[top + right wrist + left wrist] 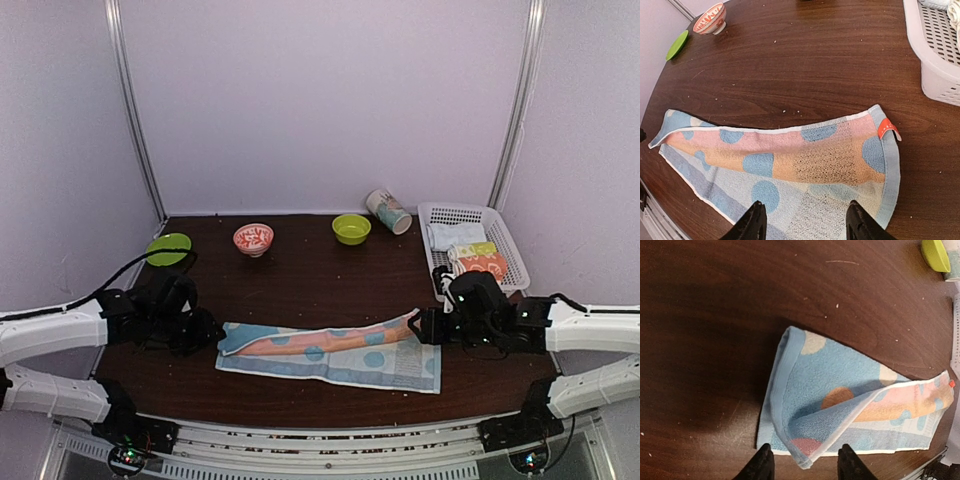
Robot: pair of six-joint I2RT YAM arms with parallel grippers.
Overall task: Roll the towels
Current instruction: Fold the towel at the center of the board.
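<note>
Blue dotted towel (330,350) folded, unrolled; orange towel (484,263) apparently rolled in basket (455,208). Left gripper (805,466), right gripper (805,222) — jaws apart, empty.

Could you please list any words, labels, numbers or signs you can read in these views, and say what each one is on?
No text is legible anywhere.
Orange tag on the light blue dotted towel: too small to read.
Patterned cup lying on its side: print blurred.
Orange rolled towel in the white basket: pattern only.
</note>
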